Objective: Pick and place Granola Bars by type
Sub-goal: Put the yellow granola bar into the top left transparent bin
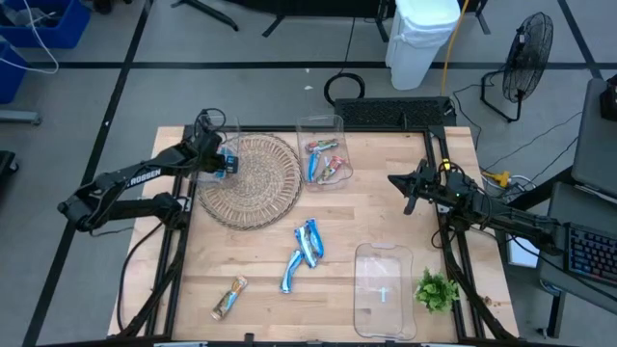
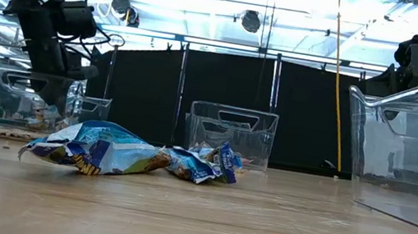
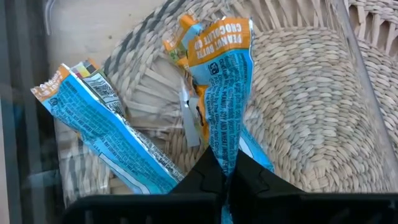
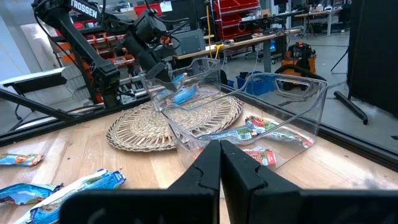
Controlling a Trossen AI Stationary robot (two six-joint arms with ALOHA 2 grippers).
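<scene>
**Left gripper holds a bar over its bin; a bad release could spoil the sort**

The left gripper [image 3: 227, 180] pinches a blue and orange granola bar [image 3: 224, 93] by one end, over a clear bin [image 1: 214, 130] at the woven mat's [image 1: 253, 183] edge; a matching bar [image 3: 106, 134] lies beneath it; if released off-centre, the limp wrapper could catch the bin wall and fall outside. The right gripper [image 4: 220, 163], pressed together and empty, waits near a second bin [image 1: 323, 127] of mixed bars; more bars [image 1: 305, 253] and a brownish one [image 1: 229, 297] remain loose on the table [image 1: 386, 222], so mixing types is a risk.
</scene>
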